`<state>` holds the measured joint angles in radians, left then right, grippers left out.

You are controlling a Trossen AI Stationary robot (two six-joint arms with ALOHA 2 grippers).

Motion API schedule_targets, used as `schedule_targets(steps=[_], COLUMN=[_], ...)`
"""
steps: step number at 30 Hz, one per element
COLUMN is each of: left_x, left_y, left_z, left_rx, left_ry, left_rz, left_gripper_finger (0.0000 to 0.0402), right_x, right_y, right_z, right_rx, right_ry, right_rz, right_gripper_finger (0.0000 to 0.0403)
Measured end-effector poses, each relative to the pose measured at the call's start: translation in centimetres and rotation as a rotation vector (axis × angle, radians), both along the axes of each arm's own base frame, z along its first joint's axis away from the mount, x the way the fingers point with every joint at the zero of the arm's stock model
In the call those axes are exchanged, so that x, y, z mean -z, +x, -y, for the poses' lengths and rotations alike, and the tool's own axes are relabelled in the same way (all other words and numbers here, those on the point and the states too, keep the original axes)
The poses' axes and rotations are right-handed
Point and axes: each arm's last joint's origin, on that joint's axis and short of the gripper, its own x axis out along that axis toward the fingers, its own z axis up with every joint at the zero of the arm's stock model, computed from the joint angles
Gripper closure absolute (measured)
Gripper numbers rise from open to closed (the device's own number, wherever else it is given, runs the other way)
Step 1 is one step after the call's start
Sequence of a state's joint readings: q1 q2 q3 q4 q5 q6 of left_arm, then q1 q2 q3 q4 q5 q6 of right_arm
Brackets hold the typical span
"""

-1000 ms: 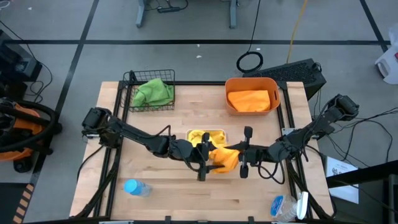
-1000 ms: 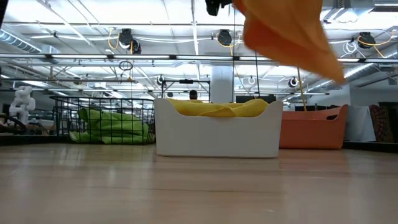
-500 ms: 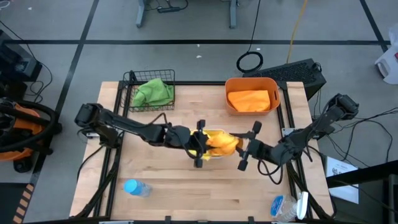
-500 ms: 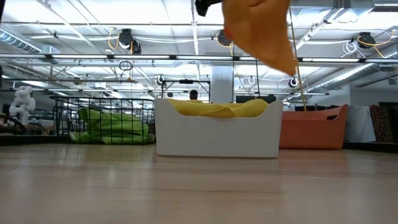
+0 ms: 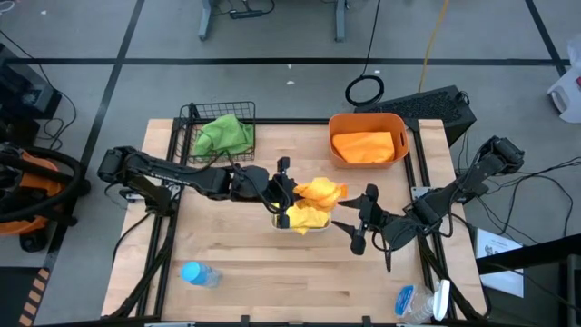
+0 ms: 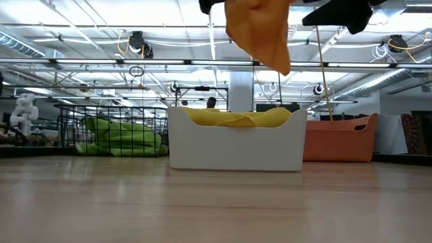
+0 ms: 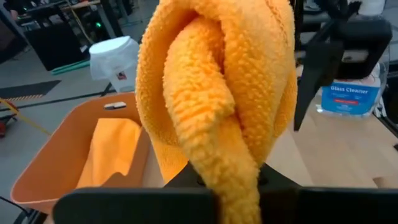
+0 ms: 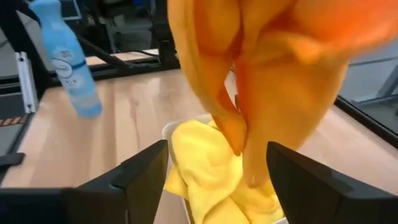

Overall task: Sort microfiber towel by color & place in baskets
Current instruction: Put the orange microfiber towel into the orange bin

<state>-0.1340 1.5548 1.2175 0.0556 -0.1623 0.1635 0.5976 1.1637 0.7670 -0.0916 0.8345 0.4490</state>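
L gripper clamped on orange towel, held above white tray | R gripper fingers apart, just R of tray, holds nothing | tray has yellow towels | orange tub beyond tray w/ orange towel

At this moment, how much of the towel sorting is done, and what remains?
Done: a green towel lies in the black wire basket, an orange towel in the orange tub, yellow towels in the white tray. In hand: the left claw holds an orange cloth over the tray; the right claw is open beside it. Left: dropping that cloth in the orange tub.
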Motion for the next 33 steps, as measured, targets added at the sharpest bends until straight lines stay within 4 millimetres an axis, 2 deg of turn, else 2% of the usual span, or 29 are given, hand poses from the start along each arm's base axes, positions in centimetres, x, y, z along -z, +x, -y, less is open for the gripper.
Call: schedule_targets(steps=[9, 20, 26, 33], left_x=[0.5, 0.8, 0.5, 0.1], left_y=[-0.2, -0.5, -0.3, 0.1], left_z=[0.1, 1.6, 1.6, 1.7], left_rx=[0.004, 0.137, 0.135, 0.122], left_ry=[-0.019, -0.01, -0.024, -0.051], left_rz=[-0.052, -0.094, -0.052, 0.014], left_gripper_finger=[0.0392, 0.0392, 0.0392, 0.0384], right_x=[-0.1, -0.5, -1.3, -0.4], right_y=[0.0, 0.2, 1.5, 3.3], right_z=[0.2, 0.0, -0.9, -1.3], right_rx=[0.094, 0.045, -0.095, -0.132], right_ry=[-0.032, -0.042, -0.031, -0.086], right_rz=[0.032, 0.054, 0.148, 0.162], right_gripper_finger=[0.0097, 0.0017, 0.0007, 0.0007])
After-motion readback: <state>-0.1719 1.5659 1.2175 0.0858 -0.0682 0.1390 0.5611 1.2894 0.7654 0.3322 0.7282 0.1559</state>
